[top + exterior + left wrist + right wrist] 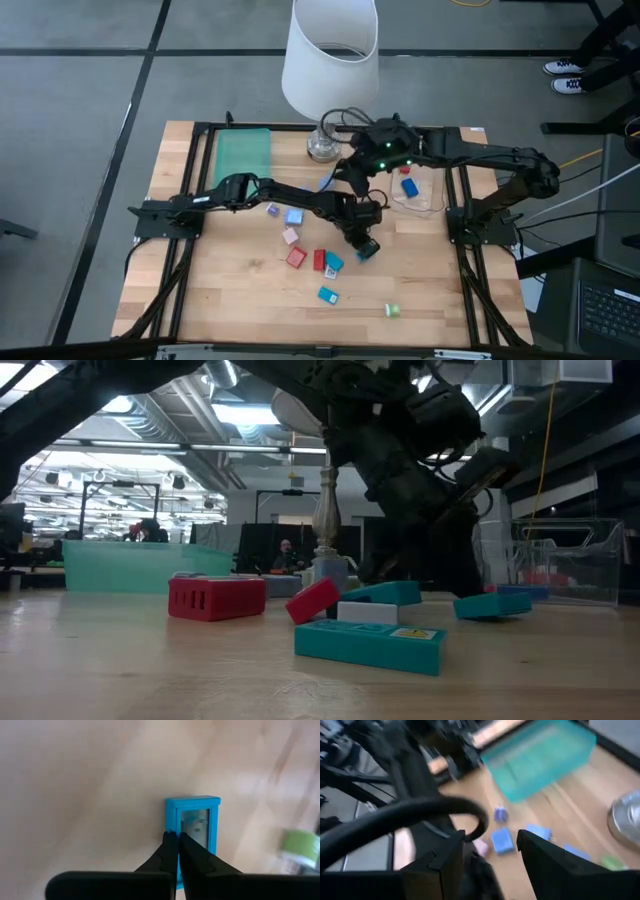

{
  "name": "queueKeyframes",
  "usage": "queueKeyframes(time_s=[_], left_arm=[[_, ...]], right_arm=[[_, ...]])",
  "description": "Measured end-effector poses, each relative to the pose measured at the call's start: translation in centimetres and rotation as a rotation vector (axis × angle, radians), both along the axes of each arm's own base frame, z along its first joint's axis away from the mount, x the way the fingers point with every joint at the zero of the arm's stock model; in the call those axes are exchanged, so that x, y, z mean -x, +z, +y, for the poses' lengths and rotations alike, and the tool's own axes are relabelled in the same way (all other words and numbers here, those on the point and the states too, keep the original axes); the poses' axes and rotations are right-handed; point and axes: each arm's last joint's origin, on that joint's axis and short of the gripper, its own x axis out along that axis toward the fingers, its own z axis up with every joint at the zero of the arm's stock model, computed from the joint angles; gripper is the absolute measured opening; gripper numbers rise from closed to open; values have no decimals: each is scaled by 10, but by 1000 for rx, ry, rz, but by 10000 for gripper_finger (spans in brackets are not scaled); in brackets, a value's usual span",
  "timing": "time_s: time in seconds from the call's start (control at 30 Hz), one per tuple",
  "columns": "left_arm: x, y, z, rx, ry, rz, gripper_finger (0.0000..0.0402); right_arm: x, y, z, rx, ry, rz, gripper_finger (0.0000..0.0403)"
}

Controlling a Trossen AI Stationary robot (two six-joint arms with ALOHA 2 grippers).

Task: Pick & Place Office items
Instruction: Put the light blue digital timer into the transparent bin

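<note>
High view: the left end effector (pixel 366 248) sits over a blue office item (pixel 368 251) on the desk (pixel 240 300), right of the red (pixel 296 257) and teal pieces (pixel 333 264).

Left wrist view: its fingers (pixel 172 851) are pressed together, touching the blue framed block's (pixel 194 832) edge; its long axis runs away from them.

Right wrist view: the right end effector (pixel 490 851) stands open, empty, above small blue blocks (pixel 501 840).

Pale wood table (pixel 230 290) — smooth, matt

Overhead, table-level and two wrist views — all sharing the wooden table (pixel 250 300).
</note>
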Motion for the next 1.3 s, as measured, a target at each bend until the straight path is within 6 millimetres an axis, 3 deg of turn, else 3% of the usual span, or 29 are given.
queueKeyframes(time_s=[0.2, 0.4, 0.63, 0.93, 1.13, 1.3], left_arm=[[-4, 33, 10, -13, -10, -151, 1], [-4, 65, 18, -29, 6, -271, 1], [-4, 96, 51, -108, 51, -428, 1], [0, 109, 98, -169, 97, -511, 1], [2, 107, 106, -191, 90, -497, 2], [3, 101, 95, -175, 61, -447, 2]], right_arm=[[4, 46, -6, 55, 10, -138, 194], [9, 73, -7, 57, 39, -222, 194], [11, 84, -7, 62, 27, -279, 194], [8, 90, -8, 65, 52, -364, 194], [9, 89, -15, 100, 30, -351, 194], [11, 86, -16, 84, 42, -318, 192]])
